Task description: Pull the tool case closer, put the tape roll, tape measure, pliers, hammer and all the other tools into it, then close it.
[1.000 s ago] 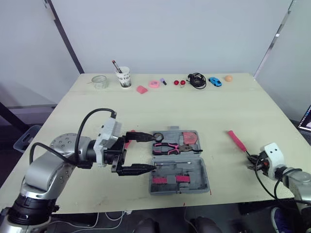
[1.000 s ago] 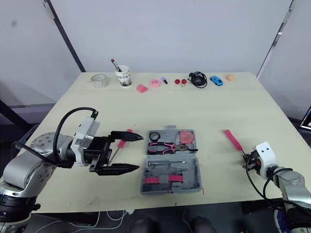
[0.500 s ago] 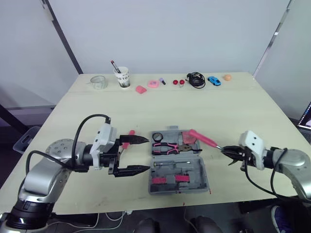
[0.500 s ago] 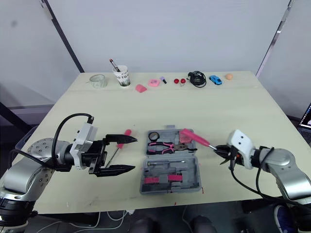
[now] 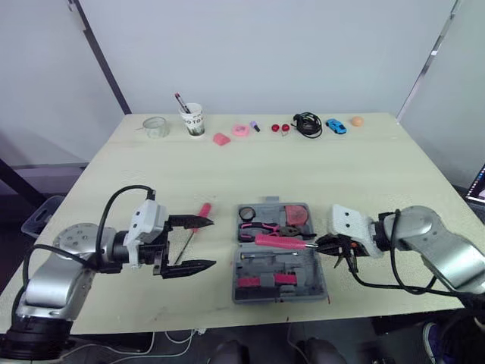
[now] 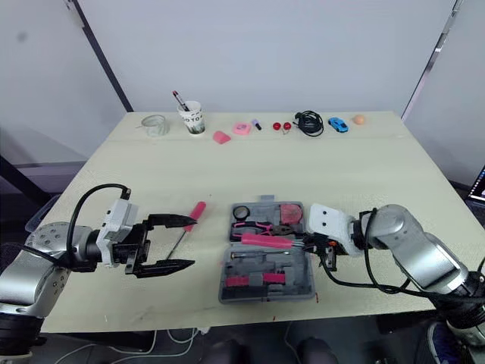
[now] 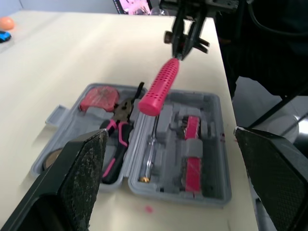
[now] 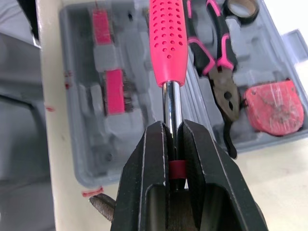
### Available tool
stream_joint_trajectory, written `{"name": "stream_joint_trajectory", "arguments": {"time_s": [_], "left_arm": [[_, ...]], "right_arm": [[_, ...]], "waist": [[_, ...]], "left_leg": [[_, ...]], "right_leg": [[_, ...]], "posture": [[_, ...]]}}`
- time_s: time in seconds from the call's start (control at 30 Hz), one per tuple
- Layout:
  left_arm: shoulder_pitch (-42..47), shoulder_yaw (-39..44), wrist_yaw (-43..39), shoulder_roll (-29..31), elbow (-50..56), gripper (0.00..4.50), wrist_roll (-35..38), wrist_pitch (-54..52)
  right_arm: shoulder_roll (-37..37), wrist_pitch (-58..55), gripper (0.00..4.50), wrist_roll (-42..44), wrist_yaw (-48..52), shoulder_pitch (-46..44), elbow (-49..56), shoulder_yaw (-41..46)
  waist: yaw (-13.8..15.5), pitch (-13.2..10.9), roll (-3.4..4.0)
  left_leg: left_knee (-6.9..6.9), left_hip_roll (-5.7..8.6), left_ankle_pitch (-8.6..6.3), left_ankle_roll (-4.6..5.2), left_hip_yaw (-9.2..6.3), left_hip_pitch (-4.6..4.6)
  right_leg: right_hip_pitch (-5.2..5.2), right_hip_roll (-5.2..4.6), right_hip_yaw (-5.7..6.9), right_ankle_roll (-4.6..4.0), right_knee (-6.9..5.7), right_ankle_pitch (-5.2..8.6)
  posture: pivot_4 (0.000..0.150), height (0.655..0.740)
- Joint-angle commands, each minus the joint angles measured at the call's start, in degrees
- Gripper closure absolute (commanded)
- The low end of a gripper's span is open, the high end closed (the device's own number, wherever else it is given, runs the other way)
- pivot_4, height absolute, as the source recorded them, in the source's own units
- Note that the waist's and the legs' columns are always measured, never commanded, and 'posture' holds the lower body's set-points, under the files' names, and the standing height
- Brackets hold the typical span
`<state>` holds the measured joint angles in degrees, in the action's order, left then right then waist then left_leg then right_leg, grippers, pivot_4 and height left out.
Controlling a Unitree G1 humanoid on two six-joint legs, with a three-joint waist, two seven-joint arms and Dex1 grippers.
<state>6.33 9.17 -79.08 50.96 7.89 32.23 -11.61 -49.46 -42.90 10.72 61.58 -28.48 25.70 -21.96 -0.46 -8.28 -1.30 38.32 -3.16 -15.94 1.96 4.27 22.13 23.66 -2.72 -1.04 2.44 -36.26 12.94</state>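
The grey tool case (image 5: 314,267) lies open near the table's front edge. In it are the pink-handled pliers (image 5: 265,227), a tape roll (image 5: 247,214) and a red tape measure (image 5: 298,216). My right gripper (image 5: 327,244) is at the case's right side, shut on the metal shaft of a pink-handled hammer (image 5: 276,241). The hammer's handle (image 8: 167,38) reaches left across the middle of the case, just above it. My left gripper (image 5: 213,243) is open to the left of the case. A pink screwdriver (image 5: 198,214) lies on the table by its upper finger.
Along the far edge stand a clear jar (image 5: 155,127), a paper cup with pens (image 5: 194,120), small pink and red items, a black cable (image 5: 307,125), a blue toy car (image 5: 336,127) and an orange ball (image 5: 356,120). The table's front edge runs just below the case.
My right gripper picked the pink-handled hammer up from the table on the right and carried it left over the case. My left gripper drew back left, away from the case.
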Motion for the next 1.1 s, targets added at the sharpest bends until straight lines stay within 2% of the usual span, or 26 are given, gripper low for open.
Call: {"name": "stream_joint_trajectory", "arguments": {"time_s": [0.03,0.37,0.8,1.1], "left_arm": [[0.3,1.5,-1.7,1.0,-1.1,0.0,-0.3,1.8],[1.3,0.2,-6.7,2.3,-6.4,0.0,-2.0,4.4],[-0.1,-1.3,-12.2,4.2,-9.7,0.0,-5.2,11.0],[0.1,-2.1,-12.5,4.5,-10.9,0.0,-5.0,12.3]], "right_arm": [[-0.4,-4.4,4.42,-2.9,0.1,-4.6,2.8,-3.9],[2.3,-7.4,4.42,-9.6,1.0,-11.3,0.5,-16.2],[8.6,-8.3,4.42,-13.2,0.6,-12.9,-3.6,-21.2],[11.1,-8.2,4.42,-14.9,-0.3,-12.0,-4.6,-22.0]], "waist": [[0.0,0.0,0.0],[-0.1,0.0,-0.01],[-0.2,0.0,-0.02],[-0.2,0.0,-0.03]], "left_leg": [[0.0,0.0,0.0,0.0,-0.01,0.02],[0.02,0.0,0.0,0.0,0.01,0.06],[0.04,0.0,0.0,0.0,0.1,0.11],[0.04,0.0,0.0,0.0,0.2,0.2]], "right_leg": [[0.01,-0.01,0.02,0.0,0.01,0.0],[0.03,-0.06,0.1,0.0,0.01,0.0],[0.06,-0.06,0.15,0.0,-0.01,-0.01],[0.15,-0.06,0.16,0.0,-0.05,-0.01]], "posture": [[0.15,0.74],[0.15,0.74],[0.15,0.74],[0.15,0.74]]}}
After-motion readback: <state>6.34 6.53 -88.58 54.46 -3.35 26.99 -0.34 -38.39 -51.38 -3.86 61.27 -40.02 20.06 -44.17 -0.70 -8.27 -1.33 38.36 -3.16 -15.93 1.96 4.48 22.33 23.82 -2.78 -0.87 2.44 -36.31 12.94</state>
